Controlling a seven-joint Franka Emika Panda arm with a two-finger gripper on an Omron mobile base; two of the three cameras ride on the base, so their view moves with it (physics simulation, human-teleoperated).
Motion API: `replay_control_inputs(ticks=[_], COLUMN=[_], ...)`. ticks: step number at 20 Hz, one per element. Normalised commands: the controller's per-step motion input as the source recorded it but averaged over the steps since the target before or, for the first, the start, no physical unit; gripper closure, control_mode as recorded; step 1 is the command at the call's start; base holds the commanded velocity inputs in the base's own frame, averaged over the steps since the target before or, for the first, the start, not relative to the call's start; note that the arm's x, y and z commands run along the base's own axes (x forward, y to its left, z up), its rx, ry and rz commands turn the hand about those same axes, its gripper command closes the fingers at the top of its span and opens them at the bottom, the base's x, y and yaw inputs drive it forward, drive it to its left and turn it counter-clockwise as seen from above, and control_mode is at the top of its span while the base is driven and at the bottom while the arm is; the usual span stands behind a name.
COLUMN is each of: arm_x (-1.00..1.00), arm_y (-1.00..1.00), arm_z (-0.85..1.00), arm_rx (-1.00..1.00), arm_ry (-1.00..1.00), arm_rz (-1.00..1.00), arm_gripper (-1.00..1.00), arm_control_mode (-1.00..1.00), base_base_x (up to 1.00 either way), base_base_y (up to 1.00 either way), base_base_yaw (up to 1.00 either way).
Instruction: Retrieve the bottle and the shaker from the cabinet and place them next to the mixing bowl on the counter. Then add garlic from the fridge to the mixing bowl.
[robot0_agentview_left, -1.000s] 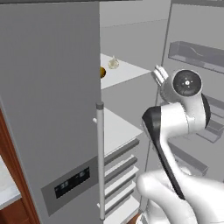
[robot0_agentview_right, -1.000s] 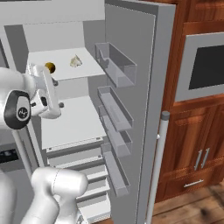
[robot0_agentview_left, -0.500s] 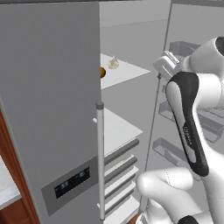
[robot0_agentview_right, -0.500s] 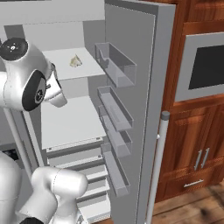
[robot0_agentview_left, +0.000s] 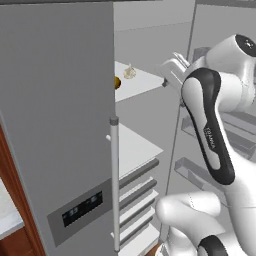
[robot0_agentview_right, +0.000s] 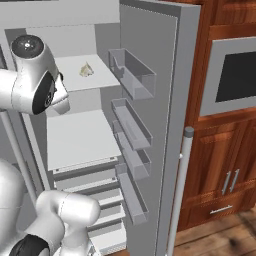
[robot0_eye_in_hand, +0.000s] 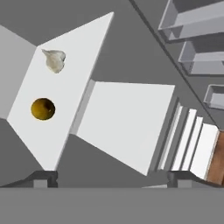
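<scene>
The garlic (robot0_eye_in_hand: 54, 60) is a pale bulb lying on the upper white shelf (robot0_eye_in_hand: 74, 74) of the open fridge, also seen as garlic (robot0_agentview_left: 129, 73) and garlic (robot0_agentview_right: 86, 70). My gripper (robot0_agentview_left: 168, 75) hangs in front of that shelf, level with it and apart from the garlic, pointing into the fridge. In the hand view the gripper (robot0_eye_in_hand: 113, 178) is open, its two dark fingertips (robot0_eye_in_hand: 43, 177) wide apart with nothing between them. The bottle, the shaker and the mixing bowl are out of view.
A round brown-yellow fruit (robot0_eye_in_hand: 43, 109) sits on the same shelf beside the garlic. Below are a second shelf (robot0_eye_in_hand: 127, 122) and drawers (robot0_agentview_right: 85, 175). The open fridge door carries bins (robot0_agentview_right: 132, 75). The shut left door (robot0_agentview_left: 60, 125) has a long handle (robot0_agentview_left: 114, 185). Wooden cabinets (robot0_agentview_right: 225, 165) stand at right.
The arm has swung upward and its elbow has lifted, bringing the hand from below the upper shelf to the shelf's level. The jaws stayed open. Garlic and fruit have not moved.
</scene>
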Motion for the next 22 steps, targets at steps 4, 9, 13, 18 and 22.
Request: replay_control_inputs(ticks=[4, 9, 13, 18, 22], arm_x=[0.25, 0.17, 0.08, 0.02, 0.10], arm_y=[0.31, 0.02, -0.08, -0.05, -0.03], arm_z=[0.00, 0.01, 0.20, 0.29, 0.25], arm_rx=[0.00, 0.01, -0.09, -0.19, -0.26], arm_ry=[-0.06, -0.25, -0.20, -0.04, 0.00], arm_rz=[0.00, 0.07, 0.15, 0.07, 0.04], arm_gripper=[-1.00, -1.00, -1.00, -1.00, -1.00], arm_control_mode=[-1.00, -1.00, -1.00, -1.00, -1.00], base_base_x=[0.00, 0.00, 0.00, 0.00, 0.00], base_base_y=[0.00, 0.00, 0.00, 0.00, 0.00], base_base_yaw=[0.00, 0.00, 0.00, 0.00, 0.00])
